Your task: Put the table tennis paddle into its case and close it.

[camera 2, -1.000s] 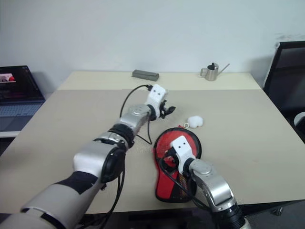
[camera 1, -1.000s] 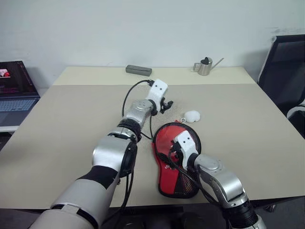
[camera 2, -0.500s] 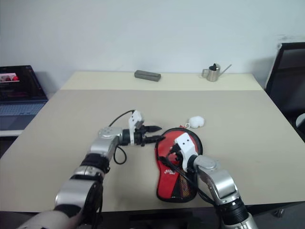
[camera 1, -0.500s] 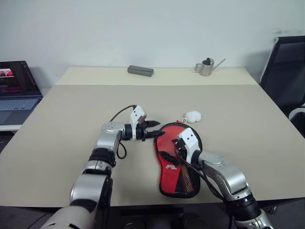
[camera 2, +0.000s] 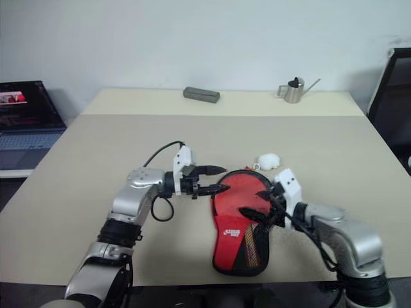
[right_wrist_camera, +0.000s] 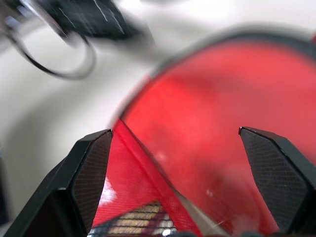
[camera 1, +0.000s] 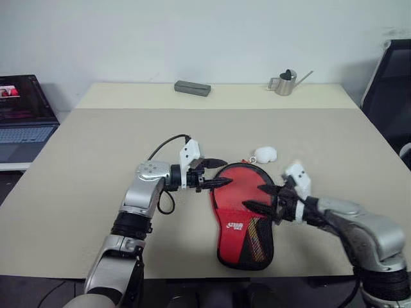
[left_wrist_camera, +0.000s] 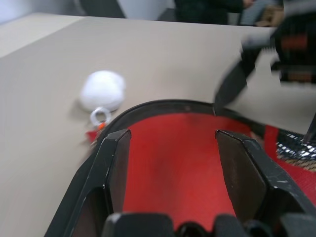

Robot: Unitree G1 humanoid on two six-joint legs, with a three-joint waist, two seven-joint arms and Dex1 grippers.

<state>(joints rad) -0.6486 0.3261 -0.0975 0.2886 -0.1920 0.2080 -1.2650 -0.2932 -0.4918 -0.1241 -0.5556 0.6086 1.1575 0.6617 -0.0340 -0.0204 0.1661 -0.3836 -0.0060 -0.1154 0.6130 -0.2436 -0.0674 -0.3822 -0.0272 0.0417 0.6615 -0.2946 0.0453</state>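
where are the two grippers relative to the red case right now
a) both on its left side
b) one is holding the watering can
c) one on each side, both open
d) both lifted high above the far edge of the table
c: the left gripper points in from the case's left edge and the right gripper from its right, both with fingers spread and holding nothing.

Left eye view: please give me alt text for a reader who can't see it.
A red, paddle-shaped fabric case with a black zipper rim lies on a beige table, flanked by the open left end effector and open right end effector. A small white fluffy charm lies just beyond it.
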